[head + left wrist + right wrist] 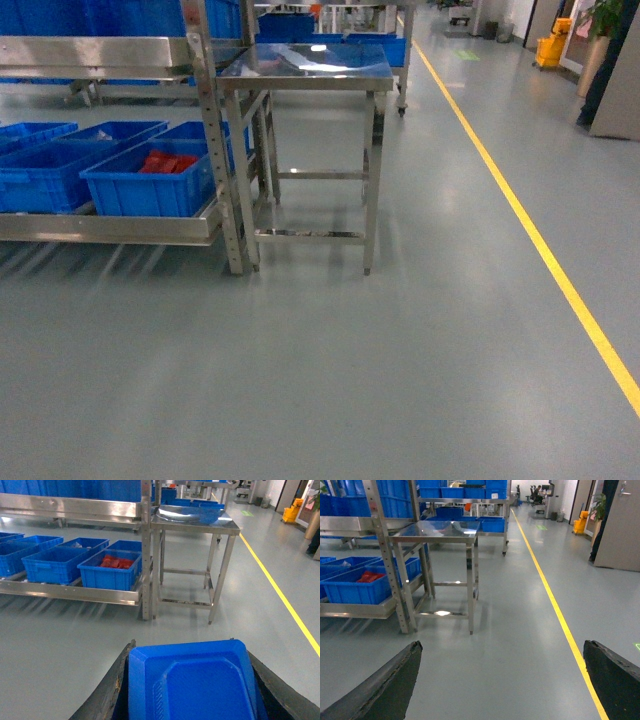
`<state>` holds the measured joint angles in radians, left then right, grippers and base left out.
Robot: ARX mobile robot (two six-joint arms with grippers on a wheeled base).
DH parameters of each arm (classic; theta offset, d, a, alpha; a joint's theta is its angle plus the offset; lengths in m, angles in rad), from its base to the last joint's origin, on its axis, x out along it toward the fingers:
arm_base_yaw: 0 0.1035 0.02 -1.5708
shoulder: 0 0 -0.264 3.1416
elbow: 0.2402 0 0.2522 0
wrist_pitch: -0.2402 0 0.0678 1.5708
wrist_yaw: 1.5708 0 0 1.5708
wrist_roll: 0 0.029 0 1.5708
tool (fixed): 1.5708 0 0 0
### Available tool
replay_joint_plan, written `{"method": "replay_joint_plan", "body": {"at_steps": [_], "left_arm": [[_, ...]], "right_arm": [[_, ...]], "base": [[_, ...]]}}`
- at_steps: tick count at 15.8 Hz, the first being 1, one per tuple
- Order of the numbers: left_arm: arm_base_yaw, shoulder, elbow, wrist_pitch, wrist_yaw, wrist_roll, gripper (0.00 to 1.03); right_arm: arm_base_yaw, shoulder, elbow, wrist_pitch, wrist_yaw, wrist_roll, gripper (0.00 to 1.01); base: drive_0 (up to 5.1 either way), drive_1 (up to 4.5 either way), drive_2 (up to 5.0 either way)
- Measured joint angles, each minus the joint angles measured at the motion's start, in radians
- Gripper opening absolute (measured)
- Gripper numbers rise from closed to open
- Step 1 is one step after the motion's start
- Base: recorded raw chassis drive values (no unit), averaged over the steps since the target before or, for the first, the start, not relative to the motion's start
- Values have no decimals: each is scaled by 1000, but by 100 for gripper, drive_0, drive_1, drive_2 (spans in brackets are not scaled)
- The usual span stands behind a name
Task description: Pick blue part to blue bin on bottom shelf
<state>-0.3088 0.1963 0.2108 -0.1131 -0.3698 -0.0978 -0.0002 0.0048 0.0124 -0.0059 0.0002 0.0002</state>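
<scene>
Already the blue part (192, 687) sits between the two dark fingers (105, 695) of the left hand (192, 695), filling the near bottom of the left wrist view. It looks like a moulded plastic piece with a raised panel and fine ribs, so I judge it light, stiff and somewhat slick; gripping across its flat sides suits it better than its smooth face. The right hand (502, 680) stands wide with nothing between its fingers. Far to the left, the bottom shelf (110, 225) carries a row of crates. The rightmost one (150, 180) shows red packets (170, 161); the blue bin (45, 175) just left of it seems the likelier goal, though its inside is not visible. A steel bench (305, 65) stands right of the rack.
</scene>
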Motion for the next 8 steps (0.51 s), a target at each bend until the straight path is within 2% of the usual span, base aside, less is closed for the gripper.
{"method": "replay_joint_plan", "body": {"at_steps": [8], "left_arm": [[0, 0, 0, -1, -2, 0, 44]], "right_arm": [[0, 0, 0, 2, 0, 0, 98]], "base": [[-9, 420, -438]]}}
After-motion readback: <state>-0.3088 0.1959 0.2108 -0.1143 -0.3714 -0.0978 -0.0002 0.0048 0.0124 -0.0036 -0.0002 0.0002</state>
